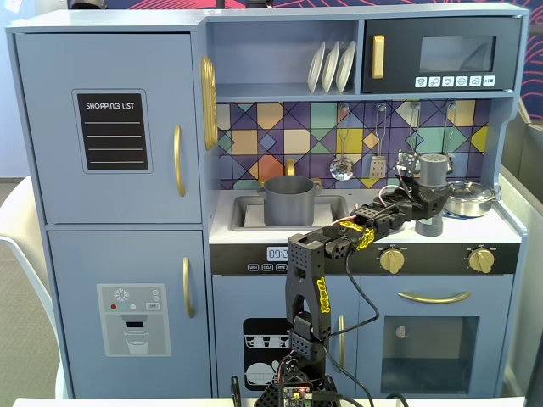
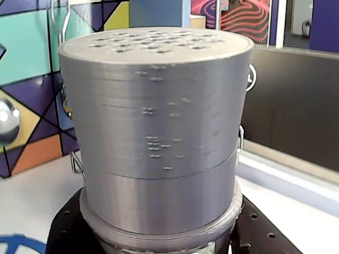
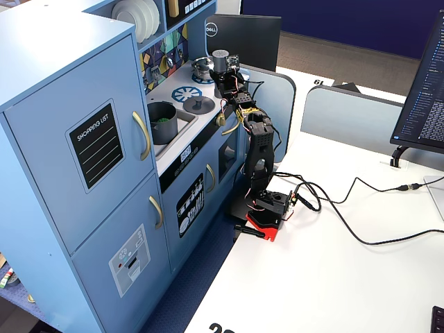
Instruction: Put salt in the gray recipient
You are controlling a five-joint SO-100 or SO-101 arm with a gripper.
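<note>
We see bright, even indoor light in both fixed views, with soft shadows only. In the wrist view the salt shaker [image 2: 159,132] is sharp; the backsplash behind it is slightly blurred.

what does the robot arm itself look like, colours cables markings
The black plastic arm is built of blocky segments, with yellow lettering along the upright link and a yellow patch near the wrist. Thin black and red cables loop along its joints. The black two-finger gripper ends it. In another fixed view, a red base piece sits under the black mount.
</note>
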